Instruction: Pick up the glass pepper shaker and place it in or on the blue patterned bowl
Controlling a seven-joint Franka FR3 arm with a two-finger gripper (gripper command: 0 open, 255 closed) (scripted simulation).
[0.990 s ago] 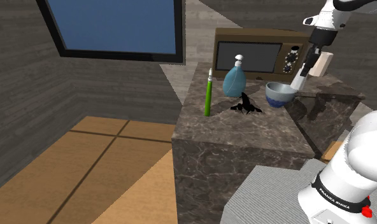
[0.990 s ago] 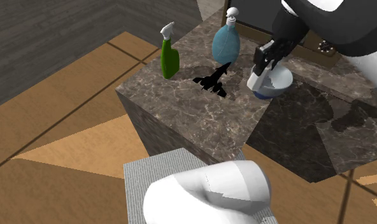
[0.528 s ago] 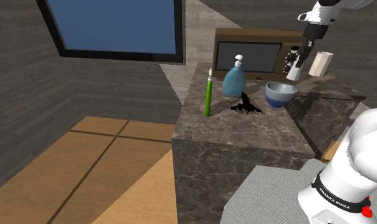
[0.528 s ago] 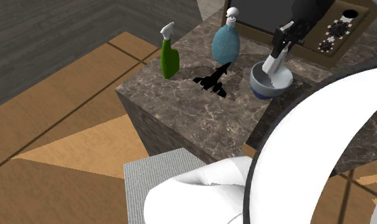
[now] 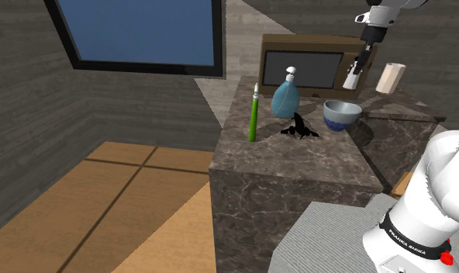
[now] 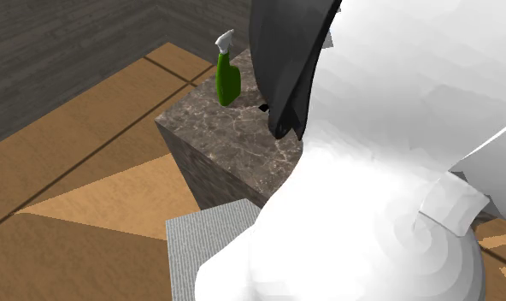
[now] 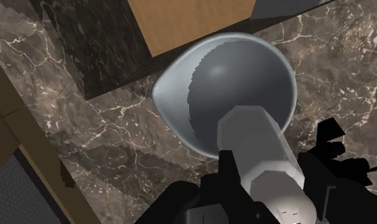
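Grey faceted pepper shaker [image 7: 260,143], clasped mid-body by the all-black two-finger gripper [image 7: 270,175], hangs above the rounded blue-and-white bowl [image 5: 342,115]. It is probably light, rigid, slippery and breakable, and best gripped across its flat facets.

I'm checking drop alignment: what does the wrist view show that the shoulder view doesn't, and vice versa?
Wrist view: the grey inside of the blue-and-white bowl, with the faceted grey shaker ending over it, clasped by the black gripper. Shoulder view: the shaker's height above the bowl, plus a brown microwave, blue spray bottle and slim green bottle. Both: shaker, bowl, dark marble counter.
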